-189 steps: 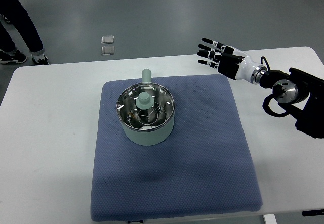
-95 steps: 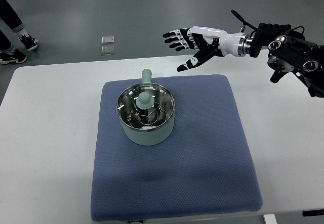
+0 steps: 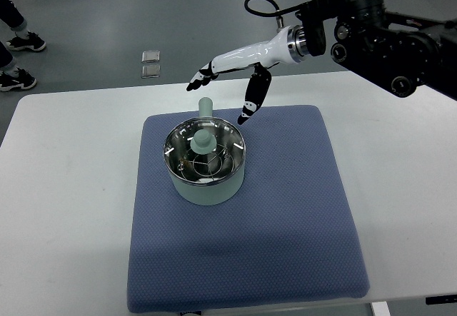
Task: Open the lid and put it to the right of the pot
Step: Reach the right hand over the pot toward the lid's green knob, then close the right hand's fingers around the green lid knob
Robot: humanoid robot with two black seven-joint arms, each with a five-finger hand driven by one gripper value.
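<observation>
The pot (image 3: pixel 206 165) sits left of centre in the frame on a blue mat (image 3: pixel 285 230), its lid (image 3: pixel 204 153) still seated, a glass disc in a metal rim with a pale green knob (image 3: pixel 203 142) on top. That lid looks rigid, fairly light, breakable and slick at the edge, so I'd say the knob is the place to pinch. The right robot hand (image 3: pixel 235 70) hangs above and behind the pot, toward the upper middle, fingers spread loose, holding nothing, touching neither knob nor the pot's handle (image 3: pixel 206 106).
</observation>
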